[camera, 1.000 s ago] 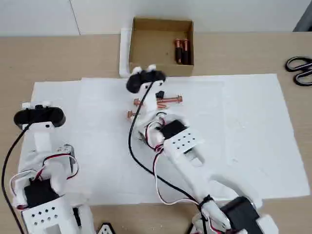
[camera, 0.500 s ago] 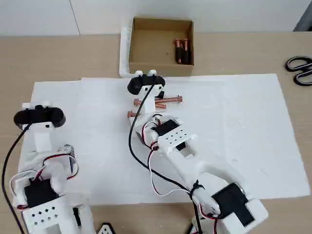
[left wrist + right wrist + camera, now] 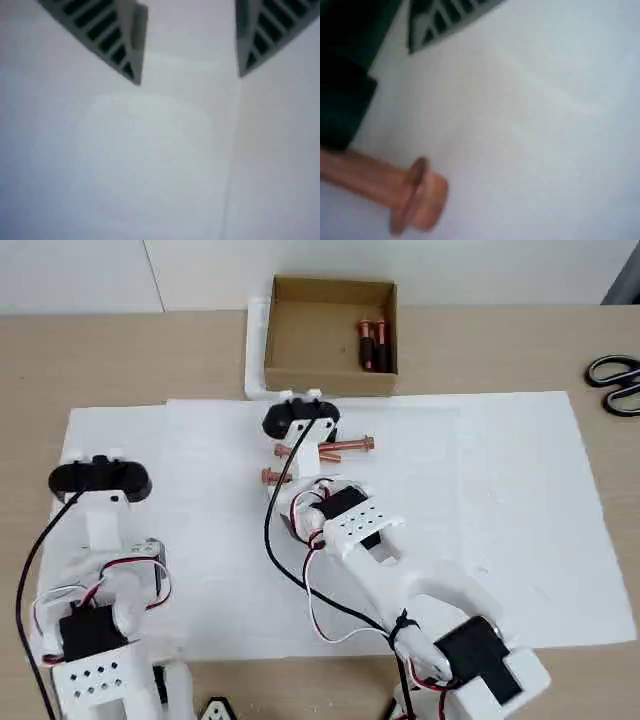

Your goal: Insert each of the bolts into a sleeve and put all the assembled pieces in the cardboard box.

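Three loose copper bolts lie on the white paper: one long bolt (image 3: 350, 445), one (image 3: 283, 450) beside it and one (image 3: 270, 476) nearer me. My right gripper (image 3: 308, 443) hangs low right over them, under its black wrist camera. In the right wrist view a copper bolt (image 3: 395, 192) lies on the paper, its shank running under a dark object (image 3: 345, 75) that I cannot identify. The cardboard box (image 3: 310, 335) at the back holds two assembled copper-and-black pieces (image 3: 371, 345). My left gripper (image 3: 187, 50) is open just above bare paper at the left, holding nothing.
The white paper (image 3: 500, 500) covers most of the table. Black scissors (image 3: 615, 383) lie at the far right edge. A white strip (image 3: 252, 350) runs along the box's left side. The right arm's cable (image 3: 275, 530) loops over the paper.
The right gripper drew back from the box's front edge to sit over the bolts. The left arm shifted slightly to the right.
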